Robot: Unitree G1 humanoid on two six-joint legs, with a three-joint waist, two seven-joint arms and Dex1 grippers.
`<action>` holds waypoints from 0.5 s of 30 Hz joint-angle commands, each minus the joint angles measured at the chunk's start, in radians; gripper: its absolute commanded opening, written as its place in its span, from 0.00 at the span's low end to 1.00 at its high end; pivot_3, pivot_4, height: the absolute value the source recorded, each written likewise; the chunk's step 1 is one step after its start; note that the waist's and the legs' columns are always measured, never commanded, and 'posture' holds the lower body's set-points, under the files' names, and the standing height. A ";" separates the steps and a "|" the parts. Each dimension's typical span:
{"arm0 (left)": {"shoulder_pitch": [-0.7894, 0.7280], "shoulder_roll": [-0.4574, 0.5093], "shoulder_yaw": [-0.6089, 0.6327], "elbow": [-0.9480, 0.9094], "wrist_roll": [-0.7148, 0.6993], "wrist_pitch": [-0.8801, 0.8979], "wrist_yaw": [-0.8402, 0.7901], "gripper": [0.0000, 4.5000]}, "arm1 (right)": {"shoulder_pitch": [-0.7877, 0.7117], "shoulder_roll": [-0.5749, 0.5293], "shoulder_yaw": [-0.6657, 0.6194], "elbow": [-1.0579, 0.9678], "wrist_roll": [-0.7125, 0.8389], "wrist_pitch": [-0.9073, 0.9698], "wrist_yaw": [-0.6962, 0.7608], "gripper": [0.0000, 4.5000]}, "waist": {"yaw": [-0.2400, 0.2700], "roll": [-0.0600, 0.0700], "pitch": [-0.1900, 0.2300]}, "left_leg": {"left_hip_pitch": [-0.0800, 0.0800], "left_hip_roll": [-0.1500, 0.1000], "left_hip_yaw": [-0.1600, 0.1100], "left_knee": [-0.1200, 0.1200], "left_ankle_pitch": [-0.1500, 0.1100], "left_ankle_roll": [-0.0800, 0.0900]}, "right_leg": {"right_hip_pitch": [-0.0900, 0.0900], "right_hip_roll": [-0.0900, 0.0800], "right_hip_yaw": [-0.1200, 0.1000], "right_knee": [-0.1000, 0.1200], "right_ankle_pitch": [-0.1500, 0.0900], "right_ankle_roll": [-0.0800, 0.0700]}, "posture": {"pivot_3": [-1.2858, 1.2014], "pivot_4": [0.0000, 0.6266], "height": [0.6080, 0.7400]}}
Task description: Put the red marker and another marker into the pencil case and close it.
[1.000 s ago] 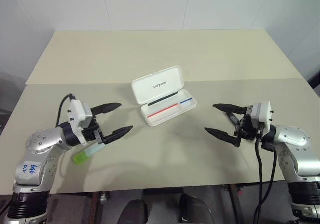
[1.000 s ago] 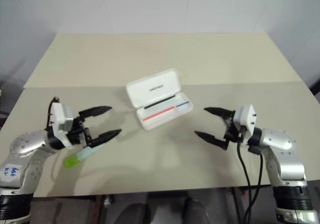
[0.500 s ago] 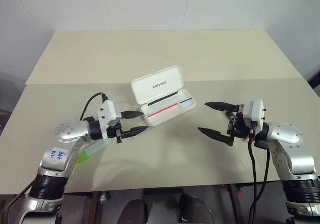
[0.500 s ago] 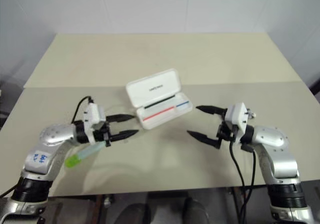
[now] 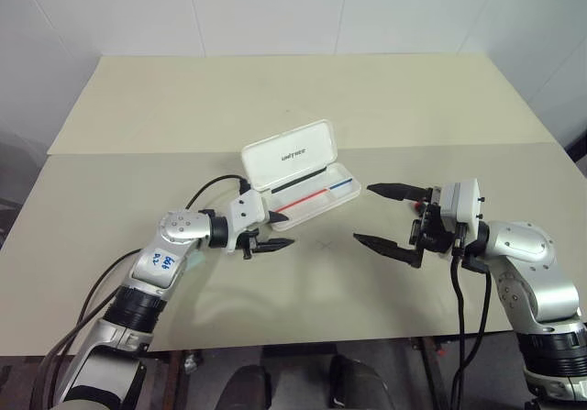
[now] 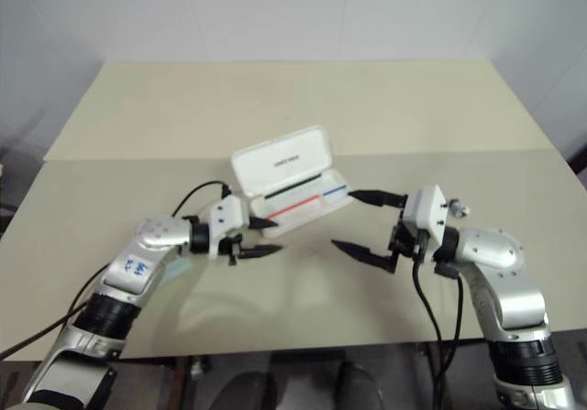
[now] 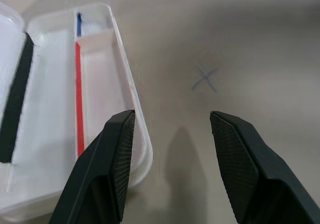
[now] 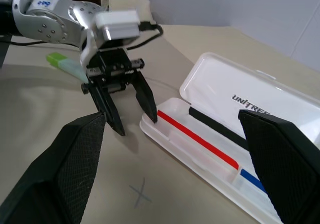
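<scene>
At the near end of the white hard-plastic hinged pencil case (image 5: pixel 301 180), lying open on the beige worktop (image 5: pixel 293 98), our left pincer (image 5: pixel 271 230) has swung in, half-open and empty. The stubby green-tipped marker (image 8: pixel 66 65) stays behind, unpicked. Our right pincer (image 5: pixel 378 216) waits wide, holding nothing.

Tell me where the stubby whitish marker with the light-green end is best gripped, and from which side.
Grip the whitish marker at the middle of its body, from above, fingers across its width. It lies flat on the beige table, so only its long sides can be pinched.
</scene>
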State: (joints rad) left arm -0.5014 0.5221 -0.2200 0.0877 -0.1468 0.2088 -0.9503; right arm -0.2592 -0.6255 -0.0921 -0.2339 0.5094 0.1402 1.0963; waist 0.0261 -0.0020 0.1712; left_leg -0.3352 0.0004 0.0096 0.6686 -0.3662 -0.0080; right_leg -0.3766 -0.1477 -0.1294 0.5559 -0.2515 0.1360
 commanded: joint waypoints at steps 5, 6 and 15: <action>-0.034 -0.008 -0.020 0.018 0.047 0.036 0.010 0.56 | -0.004 -0.009 -0.021 -0.061 0.029 0.013 -0.024 1.00 | 0.001 0.000 0.000 | 0.000 0.000 0.000 0.001 0.000 0.000 | 0.000 0.000 0.000 0.000 0.000 0.000 | 0.52 0.24 1.00; -0.038 -0.009 -0.025 0.021 0.052 0.052 0.009 0.56 | -0.004 -0.010 -0.021 -0.065 0.031 0.018 -0.025 1.00 | 0.001 0.000 0.000 | 0.000 0.000 0.000 0.001 0.000 0.000 | 0.000 0.000 0.000 0.000 0.000 0.000 | 0.52 0.24 1.00; -0.083 0.002 -0.105 0.042 0.082 0.155 -0.070 0.43 | -0.027 -0.091 -0.037 -0.081 0.072 0.077 0.030 1.00 | 0.000 0.000 0.000 | 0.000 0.000 0.000 0.002 0.000 0.000 | 0.000 0.000 0.000 0.001 0.000 0.000 | 0.52 0.24 1.00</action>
State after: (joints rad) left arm -0.5872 0.5174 -0.2866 0.1175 -0.0870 0.3365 -0.9885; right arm -0.2666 -0.6897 -0.0932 -0.2736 0.5511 0.2076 1.1058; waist 0.0260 -0.0025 0.1708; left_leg -0.3351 0.0004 0.0096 0.6706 -0.3661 -0.0078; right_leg -0.3761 -0.1477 -0.1291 0.5567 -0.2515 0.1360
